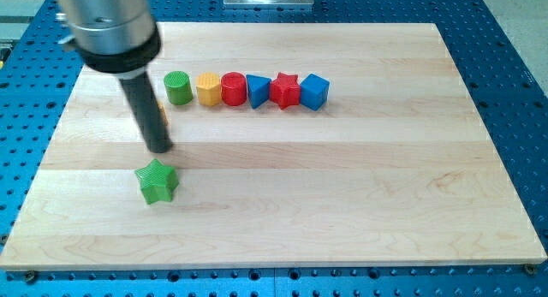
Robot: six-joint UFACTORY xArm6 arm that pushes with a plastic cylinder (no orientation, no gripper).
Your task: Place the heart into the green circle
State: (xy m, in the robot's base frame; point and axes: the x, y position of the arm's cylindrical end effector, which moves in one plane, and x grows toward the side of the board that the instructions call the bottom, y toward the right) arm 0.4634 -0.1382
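My tip (159, 149) rests on the board left of centre, just above the green star (157, 182) and apart from it. A sliver of an orange block (163, 115) shows behind the rod's right side; its shape is hidden. The green circle (177, 88) stands up and to the right of the rod, at the left end of a row of blocks. No heart shape can be made out.
The row runs rightward from the green circle: a yellow hexagon (208, 89), a red circle (233, 88), a blue triangle (258, 91), a red star (285, 90) and a blue cube (314, 92). The wooden board (360, 194) lies on a blue perforated table.
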